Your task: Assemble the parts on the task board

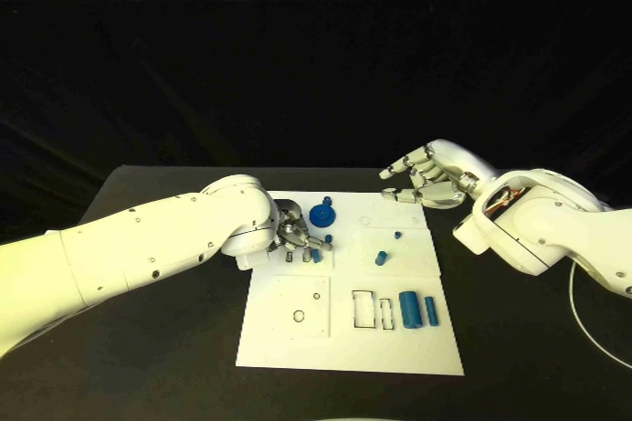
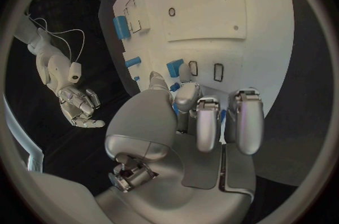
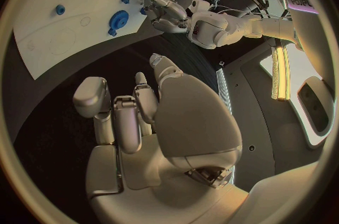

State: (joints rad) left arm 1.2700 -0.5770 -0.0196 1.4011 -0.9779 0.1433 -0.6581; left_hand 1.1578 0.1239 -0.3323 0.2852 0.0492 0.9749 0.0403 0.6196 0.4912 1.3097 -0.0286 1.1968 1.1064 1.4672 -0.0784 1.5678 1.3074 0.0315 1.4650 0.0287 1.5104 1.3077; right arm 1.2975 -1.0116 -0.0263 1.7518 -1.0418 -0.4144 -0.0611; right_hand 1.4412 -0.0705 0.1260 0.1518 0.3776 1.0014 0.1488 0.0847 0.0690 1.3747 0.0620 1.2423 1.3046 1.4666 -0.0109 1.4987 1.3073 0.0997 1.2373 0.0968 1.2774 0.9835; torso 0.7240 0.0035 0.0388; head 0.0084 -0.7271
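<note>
Left silver hand (image 1: pixel 292 231) low over the far left part of the white rectangular task board (image 1: pixel 303 348), fingers (image 2: pixel 209 122) curled down around a small blue part (image 1: pixel 316 254); cannot tell whether truly gripped. Blue toothed gear (image 1: pixel 324 217) flat on the board just beside that hand. Two blue cylinders (image 1: pixel 419 309) lying side by side near the board's right edge. Right silver hand (image 1: pixel 424 177) raised above the black worktop (image 1: pixel 158 366) past the board's far right corner, fingers apart, holding nothing.

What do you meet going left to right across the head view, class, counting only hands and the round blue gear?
left hand → round blue gear → right hand
</note>
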